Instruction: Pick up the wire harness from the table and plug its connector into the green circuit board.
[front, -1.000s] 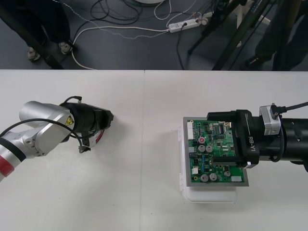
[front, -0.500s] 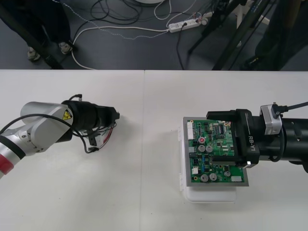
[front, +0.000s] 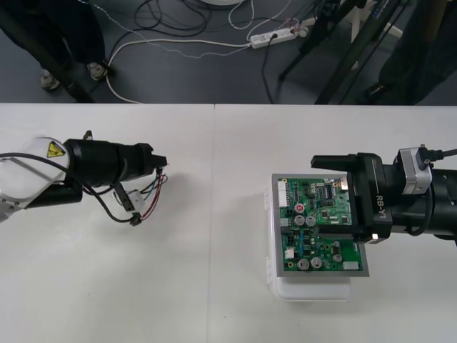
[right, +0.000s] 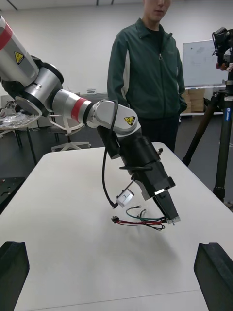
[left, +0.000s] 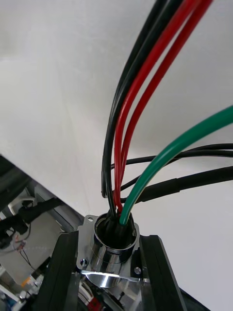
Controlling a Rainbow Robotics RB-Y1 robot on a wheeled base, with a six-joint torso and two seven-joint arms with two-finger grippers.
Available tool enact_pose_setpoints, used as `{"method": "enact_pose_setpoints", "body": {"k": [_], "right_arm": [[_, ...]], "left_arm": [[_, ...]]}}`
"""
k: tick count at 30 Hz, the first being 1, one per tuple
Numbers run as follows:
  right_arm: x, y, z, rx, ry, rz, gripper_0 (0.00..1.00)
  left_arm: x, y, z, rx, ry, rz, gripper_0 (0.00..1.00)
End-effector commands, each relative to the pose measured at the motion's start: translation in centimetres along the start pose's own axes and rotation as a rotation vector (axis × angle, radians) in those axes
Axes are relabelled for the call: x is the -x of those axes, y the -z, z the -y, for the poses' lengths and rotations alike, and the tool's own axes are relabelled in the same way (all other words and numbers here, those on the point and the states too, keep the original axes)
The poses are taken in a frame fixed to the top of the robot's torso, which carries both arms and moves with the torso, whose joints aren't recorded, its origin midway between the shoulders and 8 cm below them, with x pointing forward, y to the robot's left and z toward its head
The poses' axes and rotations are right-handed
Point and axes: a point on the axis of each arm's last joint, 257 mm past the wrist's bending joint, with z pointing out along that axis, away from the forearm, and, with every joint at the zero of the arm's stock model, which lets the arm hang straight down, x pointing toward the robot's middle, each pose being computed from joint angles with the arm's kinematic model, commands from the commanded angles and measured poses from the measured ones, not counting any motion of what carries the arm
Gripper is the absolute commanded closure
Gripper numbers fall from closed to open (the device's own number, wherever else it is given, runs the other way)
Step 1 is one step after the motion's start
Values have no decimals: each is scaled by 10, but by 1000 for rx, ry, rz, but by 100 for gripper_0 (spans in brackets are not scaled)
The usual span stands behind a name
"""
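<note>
My left gripper (front: pixel 160 164) is shut on the round metal socket (left: pixel 114 239) of the wire harness; both fingers (left: pixel 156 266) clamp its flange. Red, black and green wires (front: pixel 148 194) trail down from it to the small black plug (front: pixel 134 220), which hangs just over the table on the left. The right wrist view shows that left gripper (right: pixel 172 216) with the wires (right: pixel 145 222) and plug (right: pixel 115 219) below it. The green circuit board (front: pixel 314 232) lies on its white base (front: pixel 314 289) at the right. Above the board my right gripper (front: pixel 335 201) is open, its fingers (right: pixel 212 268) far apart.
The pale table (front: pixel 214 286) stretches between the two arms. A seam (front: pixel 213 143) runs down its middle. Beyond the far edge lie dark floor, cables and a power strip (front: pixel 275 36).
My left gripper has swung and moved slightly left while lifting the harness, so the wires and plug now dangle below it. The right arm has drawn back slightly to the right.
</note>
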Motion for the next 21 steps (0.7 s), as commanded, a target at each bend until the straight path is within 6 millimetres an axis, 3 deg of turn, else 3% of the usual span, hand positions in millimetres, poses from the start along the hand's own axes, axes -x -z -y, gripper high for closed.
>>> {"method": "enact_pose_setpoints", "body": {"k": [1, 13, 21], "right_arm": [[10, 11, 5, -20, 16, -24, 0], [10, 13, 7, -27, -4, -27, 0], [9, 15, 8, -31, -17, -34, 0]], "left_arm": [[-46, 34, -17, 47, 50, -51, 100], [-45, 67, -38, 170, 413, 32, 100], [-45, 87, -73, 288, 644, 124, 100]]}}
